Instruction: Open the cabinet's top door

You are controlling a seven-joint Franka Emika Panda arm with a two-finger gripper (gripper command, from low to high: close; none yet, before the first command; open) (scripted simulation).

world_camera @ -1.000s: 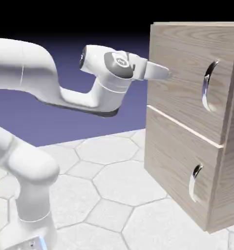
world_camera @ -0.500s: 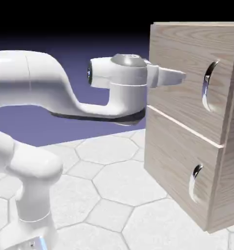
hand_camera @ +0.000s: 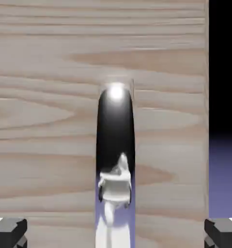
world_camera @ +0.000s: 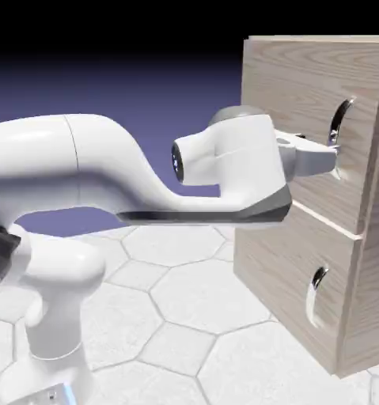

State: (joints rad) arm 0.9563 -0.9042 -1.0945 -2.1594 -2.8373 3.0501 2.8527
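Arm: white Franka Panda arm (world_camera: 89, 170), rises at lower left of exterior view, reaches right toward cabinet.
Table: white surface w/ hexagon tile pattern (world_camera: 184, 300), cabinet stands on it at right.
Gripper: two-finger gripper (world_camera: 328, 156) level w/ lower part of top door's handle, tips at or just short of it; contact can't be told. In hand view grey fingertips (hand_camera: 8, 232) sit far apart at bottom corners, top door's handle between them – hand is spread wide, holding nothing.
Cabinet: tall box of pale light-brown wood grain (world_camera: 303, 261), right side of scene, two stacked front panels.
Top door: larger upper pale wood-grain panel (world_camera: 291, 95), looks flush w/ cabinet front. Fills most of hand view (hand_camera: 50, 121).
Top handle: curved silver metal handle (world_camera: 339, 126) over recessed oval; in hand view centred, vertical, dark and shiny (hand_camera: 116, 140), mirrors the white hand.
Lower panel: shorter wood panel (world_camera: 283, 269) w/ own silver handle (world_camera: 317, 285), well below gripper.
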